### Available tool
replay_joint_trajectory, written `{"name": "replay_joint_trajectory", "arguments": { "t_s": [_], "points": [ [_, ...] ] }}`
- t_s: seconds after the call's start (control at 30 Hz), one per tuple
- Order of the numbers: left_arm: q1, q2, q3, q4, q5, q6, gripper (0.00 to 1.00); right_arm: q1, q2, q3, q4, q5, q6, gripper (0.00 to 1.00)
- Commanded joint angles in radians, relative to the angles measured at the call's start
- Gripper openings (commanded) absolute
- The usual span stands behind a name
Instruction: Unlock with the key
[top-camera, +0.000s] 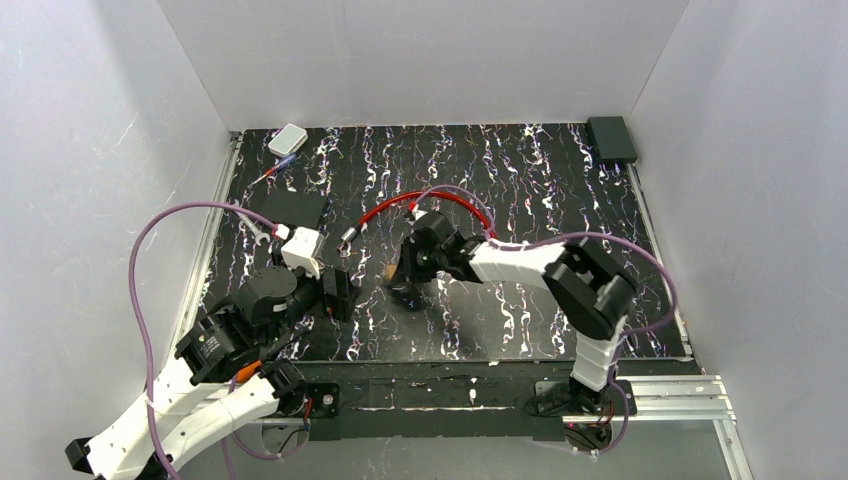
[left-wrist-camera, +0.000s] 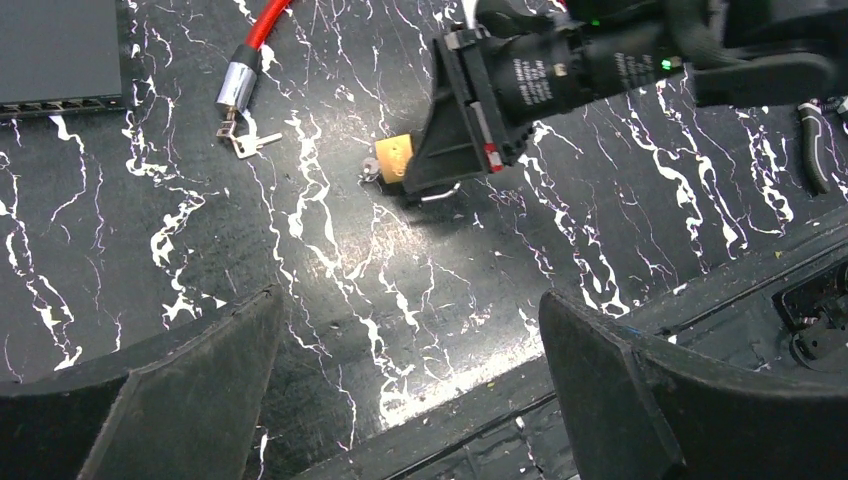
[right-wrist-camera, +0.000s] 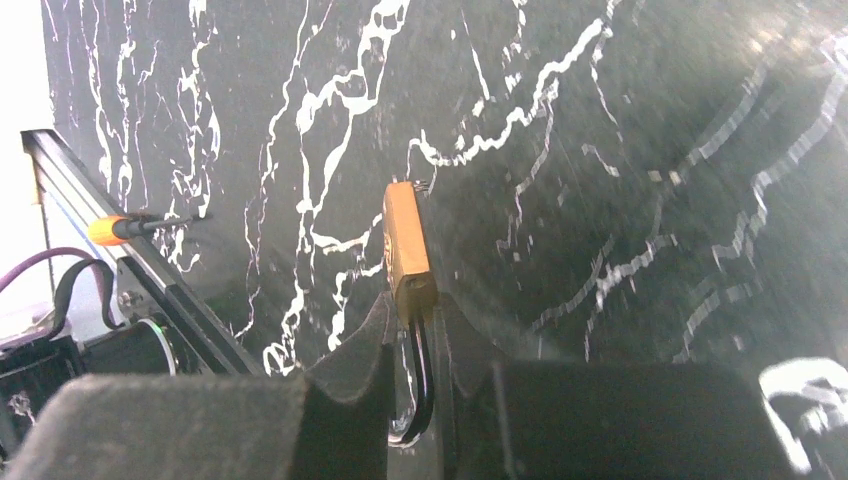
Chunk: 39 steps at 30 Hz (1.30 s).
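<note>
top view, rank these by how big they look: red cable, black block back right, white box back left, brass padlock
1. red looped cable, by far the widest span
2. black rectangular block
3. white rounded box, only slightly smaller
4. brass padlock, smallest, though partly hidden

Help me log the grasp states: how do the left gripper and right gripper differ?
The right gripper is shut on the brass padlock by its shackle; the left gripper is open and holds nothing. The right gripper sits mid-table at the padlock; the left gripper hangs apart from it, nearer the left side. Both are over the black marbled table.
</note>
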Motion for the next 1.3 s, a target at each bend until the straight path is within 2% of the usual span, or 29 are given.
{"name": "replay_joint_trajectory", "arguments": {
  "t_s": [0.0, 0.07, 0.23, 0.4, 0.43, 0.7, 0.87, 0.97, 1.07, 1.17, 1.27],
  "points": [
    [-0.002, 0.003, -0.005, 0.012, -0.026, 0.018, 0.98, -0.042, 0.089, 0.107, 0.074, -0.135, -0.019, 0.01],
    [-0.002, 0.001, -0.008, 0.012, -0.024, 0.018, 0.98, -0.070, 0.120, 0.115, 0.088, -0.173, -0.010, 0.04],
    [-0.002, -0.005, -0.009, 0.015, -0.021, 0.022, 0.98, -0.120, 0.162, 0.116, 0.100, -0.253, -0.011, 0.34],
    [-0.002, -0.012, -0.013, 0.020, -0.025, 0.022, 0.98, -0.140, 0.149, 0.132, 0.028, -0.266, -0.064, 0.66],
    [-0.003, -0.011, -0.013, 0.020, -0.024, 0.022, 0.98, -0.144, 0.142, 0.137, 0.009, -0.261, -0.076, 0.69],
    [-0.003, -0.019, -0.020, 0.028, -0.019, 0.031, 0.98, -0.181, 0.043, 0.186, -0.213, -0.151, -0.180, 0.82],
    [-0.002, -0.041, -0.037, 0.052, -0.012, 0.042, 0.98, -0.181, -0.062, 0.258, -0.378, -0.020, -0.268, 0.93],
    [-0.002, -0.052, -0.047, 0.064, -0.022, 0.045, 0.98, -0.181, -0.185, 0.251, -0.412, 0.083, -0.278, 0.98],
    [-0.002, -0.065, -0.053, 0.068, -0.032, 0.048, 0.98, -0.181, -0.322, 0.188, -0.374, 0.180, -0.277, 0.98],
    [-0.002, -0.101, -0.078, 0.085, -0.057, 0.047, 0.98, -0.182, -0.557, 0.041, -0.305, 0.361, -0.270, 0.98],
    [-0.002, -0.110, -0.081, 0.067, -0.059, 0.032, 0.98, -0.181, -0.755, -0.090, -0.308, 0.437, -0.207, 0.98]
  ]
}}
